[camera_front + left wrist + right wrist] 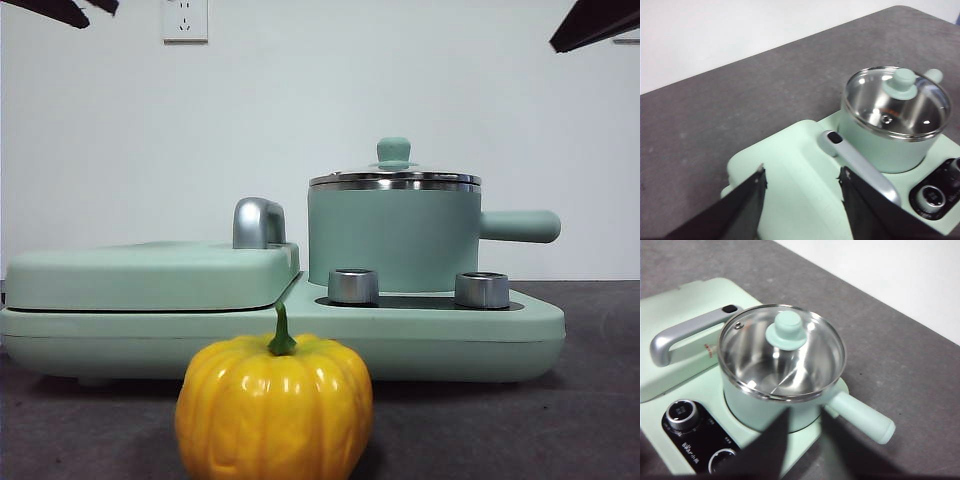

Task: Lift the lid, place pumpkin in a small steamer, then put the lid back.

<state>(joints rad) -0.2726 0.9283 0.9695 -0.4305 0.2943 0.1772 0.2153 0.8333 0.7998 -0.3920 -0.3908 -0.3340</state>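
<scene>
The yellow-orange pumpkin stands on the table nearest the front camera, and neither wrist view shows it. Behind it the mint-green small steamer sits on the right half of a cooker base, its side handle pointing right. The glass lid rests on its steel rim. My left gripper hangs open above the flat hinged cover, off to one side of the steamer and lid. My right gripper is nearly closed above the steamer's near wall, short of the lid's knob.
The cooker base carries a flat mint-green hinged cover with a chrome handle on its left half. Two steel dials sit in front of the pot. Both arms show only as dark tips at the top corners.
</scene>
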